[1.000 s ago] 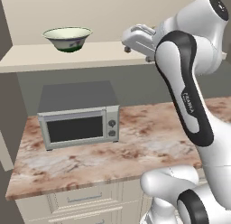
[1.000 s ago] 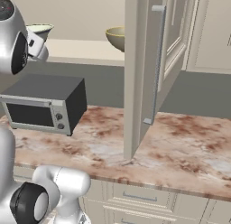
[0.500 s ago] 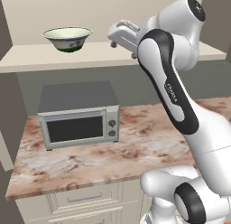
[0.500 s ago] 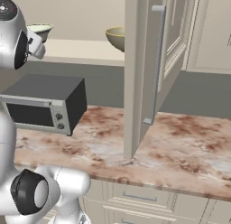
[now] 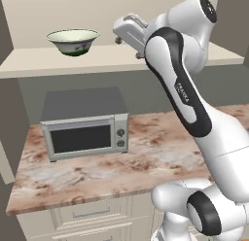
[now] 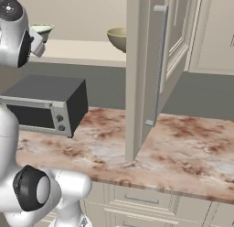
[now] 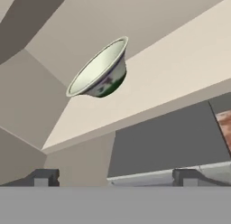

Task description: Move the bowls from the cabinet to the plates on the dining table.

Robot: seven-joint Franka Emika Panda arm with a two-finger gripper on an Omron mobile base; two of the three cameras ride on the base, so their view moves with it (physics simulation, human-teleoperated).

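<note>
Stood before a marbled pink-brown counter [image 5: 160, 152] with a grey microwave [image 5: 85, 123] at its left back corner, under an open cream wall cabinet [image 6: 151, 61] whose door [image 6: 157, 70] swung out over the counter's middle in the right base view. Carried both bowls on the beige cabinet shelf [image 5: 97, 58]: the wide cream-white bowl [image 5: 73, 41] with green base upright near the shelf's left end, close to the back wall, and the olive-tan bowl [image 6: 118, 38] further right, partly hidden by the door edge. Held the gripper [image 5: 127, 40] up at shelf height, just off the shelf's front edge and right of the cream-white bowl, apart from it, jaws spread wide and holding nothing. Showed that bowl tilted and well ahead of the finger tips [image 7: 45, 178] in the hand view. Judged as the reach for the first bowl. Called next for moving left and forward to straddle the rim, then closing before lifting clear of the shelf.
</note>
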